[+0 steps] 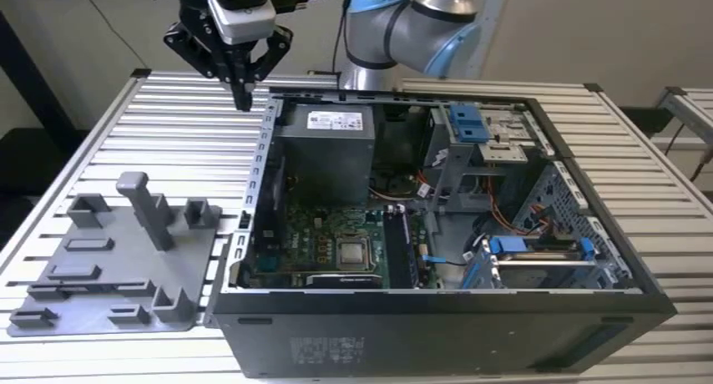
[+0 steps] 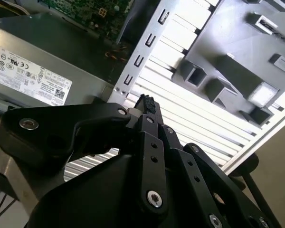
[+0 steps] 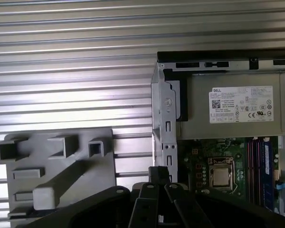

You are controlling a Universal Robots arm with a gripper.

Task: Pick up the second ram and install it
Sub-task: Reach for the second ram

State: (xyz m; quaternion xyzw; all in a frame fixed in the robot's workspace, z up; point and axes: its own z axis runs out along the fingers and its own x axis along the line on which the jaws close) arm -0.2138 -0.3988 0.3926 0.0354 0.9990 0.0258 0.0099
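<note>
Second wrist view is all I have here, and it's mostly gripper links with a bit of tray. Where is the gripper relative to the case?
Observer: In the exterior view the gripper hangs shut above the table, just outside the far corner of the case on that view's left.
Operator: Can you see the memory slots from anywhere?
Observer: Yes. The first wrist view looks down on long narrow slots beside the silver chip. I cannot tell whether a stick sits in them.
</note>
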